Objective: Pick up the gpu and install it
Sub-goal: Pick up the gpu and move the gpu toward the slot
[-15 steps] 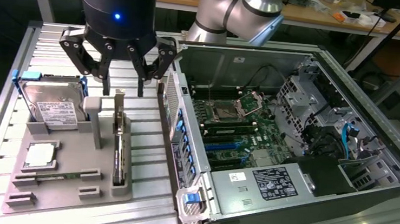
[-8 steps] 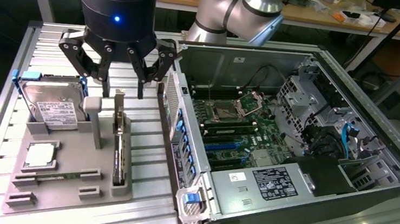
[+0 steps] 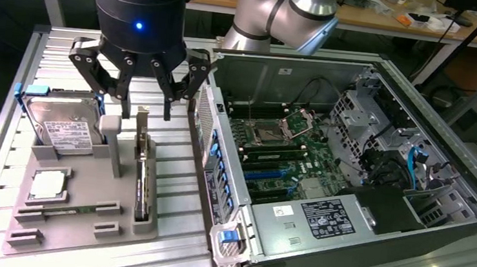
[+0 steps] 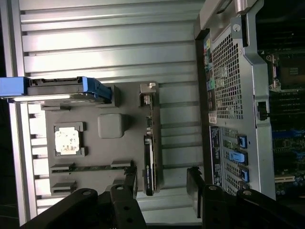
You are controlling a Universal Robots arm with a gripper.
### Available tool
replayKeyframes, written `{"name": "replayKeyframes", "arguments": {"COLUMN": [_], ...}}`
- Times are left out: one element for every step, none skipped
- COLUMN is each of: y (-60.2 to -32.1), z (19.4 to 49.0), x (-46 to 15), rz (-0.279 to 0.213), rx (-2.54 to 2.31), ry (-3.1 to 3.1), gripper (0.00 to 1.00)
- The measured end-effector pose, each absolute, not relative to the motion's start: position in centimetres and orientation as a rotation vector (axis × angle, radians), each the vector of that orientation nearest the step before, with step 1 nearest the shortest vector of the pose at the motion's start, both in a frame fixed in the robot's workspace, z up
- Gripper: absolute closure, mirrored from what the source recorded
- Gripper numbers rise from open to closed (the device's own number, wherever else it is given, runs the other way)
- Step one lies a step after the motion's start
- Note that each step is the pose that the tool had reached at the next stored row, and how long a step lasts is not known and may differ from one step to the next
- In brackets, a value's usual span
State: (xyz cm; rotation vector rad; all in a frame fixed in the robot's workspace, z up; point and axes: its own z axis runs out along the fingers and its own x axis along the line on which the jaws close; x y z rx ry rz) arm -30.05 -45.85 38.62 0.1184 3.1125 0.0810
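While the gripper (image 3: 142,104) hangs with its fingers spread wide and holding nothing, the gpu (image 3: 142,164) stands on its long edge in a slot of the grey holder (image 3: 74,230), between the hard drive (image 3: 64,128) and the open computer case (image 3: 313,69). In the wrist view the gripper (image 4: 161,191) sits above one end of the gpu (image 4: 149,157), a finger to either side and neither touching it. Assessment of the card: a thin, rigid board, probably light. It is stiff along its length but not tolerant of twisting or of pressure on its components. The black cooler block adds bulk on one face, so the two sides are uneven to clamp. The upper edge is narrow and looks smooth, so a shallow pinch risks slipping. The soundest hold, in my judgement, is across the thickness near mid-length — one pad on bare board, one on the cooler body — well clear of the connector edge seated in the slot and of the metal bracket end. Clamping force should be moderate.
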Motion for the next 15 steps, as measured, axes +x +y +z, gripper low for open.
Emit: {"name": "replayKeyframes", "arguments": {"y": [-45.91,-45.96,-46.01,-46.07,-46.13,-46.18,-46.23,-46.29,-46.34,-46.38,-46.43,-46.49,-46.53,-46.58,-46.63], "z": [38.62,38.61,38.6,38.59,38.59,38.58,38.57,38.57,38.56,38.55,38.55,38.54,38.53,38.53,38.52], "x": [-30.06,-30.06,-30.07,-30.07,-30.08,-30.08,-30.09,-30.09,-30.09,-30.09,-30.1,-30.1,-30.11,-30.11,-30.12], "rz": [0.081,0.081,0.081,0.081,0.081,0.081,0.081,0.081,0.081,0.081,0.081,0.081,0.081,0.081,0.081], "rx": [0.118,0.118,0.118,0.118,0.118,0.118,0.118,0.118,0.118,0.118,0.118,0.118,0.118,0.118,0.118], "ry": [3.113,3.113,3.113,3.113,3.112,3.112,3.113,3.113,3.112,3.112,3.112,3.112,3.112,3.112,3.112], "gripper": [0.46,0.46,0.46,0.46,0.46,0.46,0.46,0.46,0.46,0.46,0.46,0.46,0.46,0.46,0.46]}}
